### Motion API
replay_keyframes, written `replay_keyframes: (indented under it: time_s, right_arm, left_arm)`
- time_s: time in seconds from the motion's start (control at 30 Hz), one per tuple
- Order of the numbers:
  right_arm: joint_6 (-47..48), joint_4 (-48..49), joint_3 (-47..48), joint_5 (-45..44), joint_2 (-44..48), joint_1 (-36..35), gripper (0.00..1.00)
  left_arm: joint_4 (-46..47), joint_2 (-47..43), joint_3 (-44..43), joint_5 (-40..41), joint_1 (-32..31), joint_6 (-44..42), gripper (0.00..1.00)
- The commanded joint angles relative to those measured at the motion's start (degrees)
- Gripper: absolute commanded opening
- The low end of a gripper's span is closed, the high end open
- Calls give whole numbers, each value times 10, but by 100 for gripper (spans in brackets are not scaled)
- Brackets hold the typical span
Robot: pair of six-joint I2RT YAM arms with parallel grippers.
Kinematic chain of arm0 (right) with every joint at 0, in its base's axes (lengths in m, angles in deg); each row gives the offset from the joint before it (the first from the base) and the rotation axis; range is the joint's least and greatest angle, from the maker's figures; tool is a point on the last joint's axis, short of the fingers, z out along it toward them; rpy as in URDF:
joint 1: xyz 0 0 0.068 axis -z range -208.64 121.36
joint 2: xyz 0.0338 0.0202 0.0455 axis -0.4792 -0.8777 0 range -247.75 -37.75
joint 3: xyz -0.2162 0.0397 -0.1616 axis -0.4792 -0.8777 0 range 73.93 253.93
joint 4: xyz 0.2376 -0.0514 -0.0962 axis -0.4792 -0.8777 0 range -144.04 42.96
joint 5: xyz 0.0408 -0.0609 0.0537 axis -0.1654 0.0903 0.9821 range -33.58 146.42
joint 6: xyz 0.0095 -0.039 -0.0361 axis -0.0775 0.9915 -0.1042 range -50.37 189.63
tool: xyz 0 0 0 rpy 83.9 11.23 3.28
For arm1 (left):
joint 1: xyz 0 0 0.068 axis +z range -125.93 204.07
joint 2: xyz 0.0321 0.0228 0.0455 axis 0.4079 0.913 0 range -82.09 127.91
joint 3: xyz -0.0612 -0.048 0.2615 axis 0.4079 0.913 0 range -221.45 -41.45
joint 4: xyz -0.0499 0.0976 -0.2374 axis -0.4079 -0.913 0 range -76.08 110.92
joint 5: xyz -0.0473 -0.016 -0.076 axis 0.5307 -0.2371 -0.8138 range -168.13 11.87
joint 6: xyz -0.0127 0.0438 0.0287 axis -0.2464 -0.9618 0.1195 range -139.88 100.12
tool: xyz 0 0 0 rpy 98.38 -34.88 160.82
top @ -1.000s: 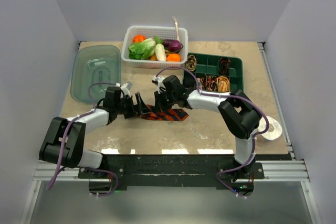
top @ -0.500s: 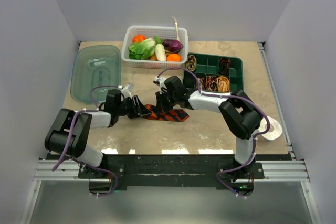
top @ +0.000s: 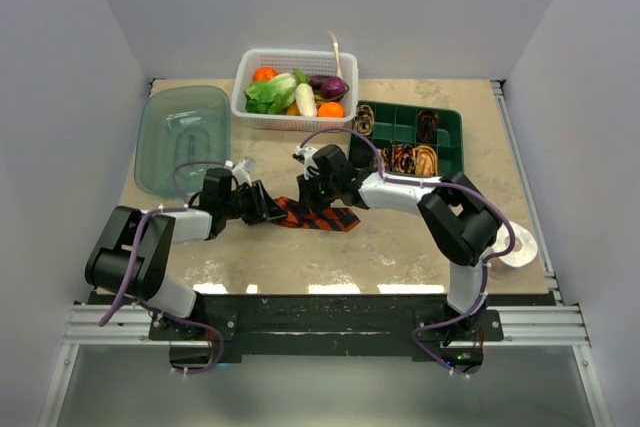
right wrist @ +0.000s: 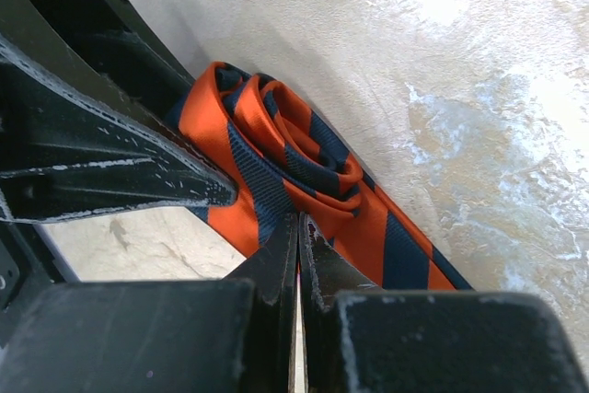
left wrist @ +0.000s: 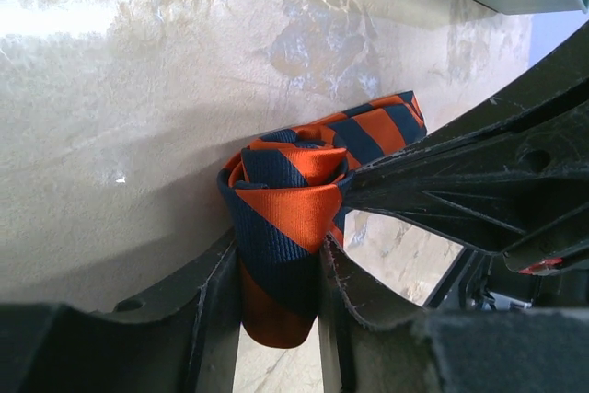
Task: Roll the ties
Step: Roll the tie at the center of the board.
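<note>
The orange-red and dark-striped tie point(top: 322, 216) lies mid-table, one end wound into a roll point(left wrist: 285, 213) and a flat tail running off to the right. My left gripper point(top: 270, 209) comes in from the left and is shut on the roll, a finger point(left wrist: 207, 319) on each side. My right gripper point(top: 308, 201) comes from the right, jaws pressed together, tips pinching the roll's outer layer point(right wrist: 276, 149). The right gripper point(right wrist: 299, 220) meets the roll beside the left finger point(right wrist: 101, 172).
A green divided tray point(top: 448, 125) at the back right holds coiled brown and tan ties point(top: 425, 159). A white basket point(top: 245, 72) of vegetables stands at the back. A teal plastic lid point(top: 180, 137) lies at the left. A white tape roll point(top: 518, 245) is at the right edge.
The left arm's gripper closed on the roll. The roll and the right gripper have hardly moved.
</note>
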Motion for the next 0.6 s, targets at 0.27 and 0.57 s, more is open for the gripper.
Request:
replay_keyframes:
  time_s: [0.27,0.57]
  right_arm:
    - [9,-4,15,-16,1,3,0]
    - [7,-14,33,-60,-16,4,0]
  left_arm:
    - [-234,-17,-126,132,-32,-97,34]
    - [-339,-2,-197,230,-80,-110,34]
